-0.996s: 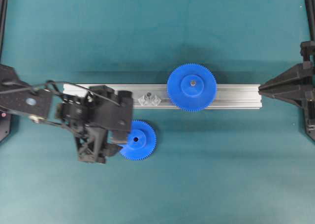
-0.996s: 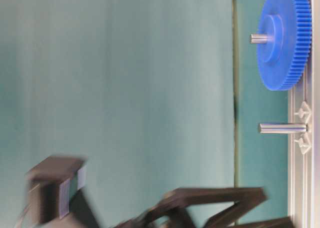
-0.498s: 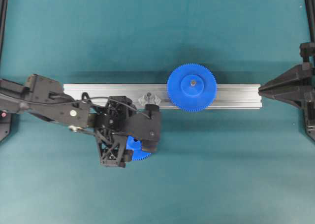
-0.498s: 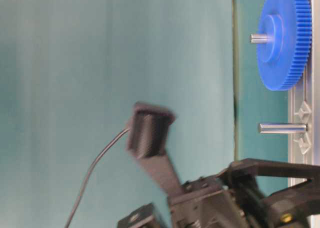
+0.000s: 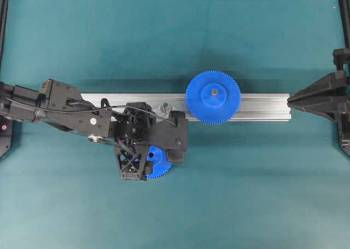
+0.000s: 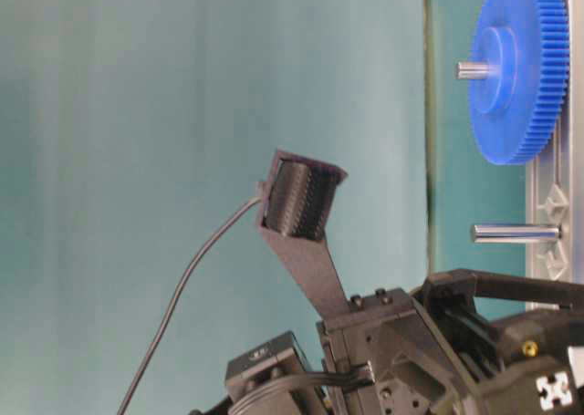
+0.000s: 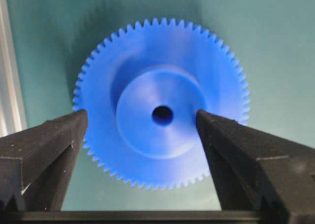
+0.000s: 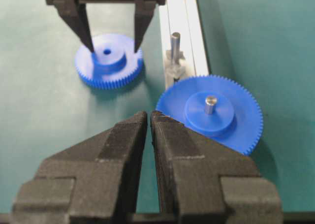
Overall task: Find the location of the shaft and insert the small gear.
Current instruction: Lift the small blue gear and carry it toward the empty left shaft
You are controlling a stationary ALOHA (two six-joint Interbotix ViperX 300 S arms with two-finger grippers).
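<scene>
Shaft [image 8: 174,41] upright on rail [image 8: 189,32], tip visible overhead just beyond left gripper [image 8: 113,49]. Small gear [image 7: 161,116] flat on mat beside rail, partly covered; jaws spread, straddling hub. Larger gear [image 5: 213,97] mounted farther along rail. Right gripper [image 8: 149,120] clenched, empty, well apart.

Even, bright light throughout; soft shadows beneath the gears, and the right wrist view blurs its near claw [image 8: 149,123].
</scene>
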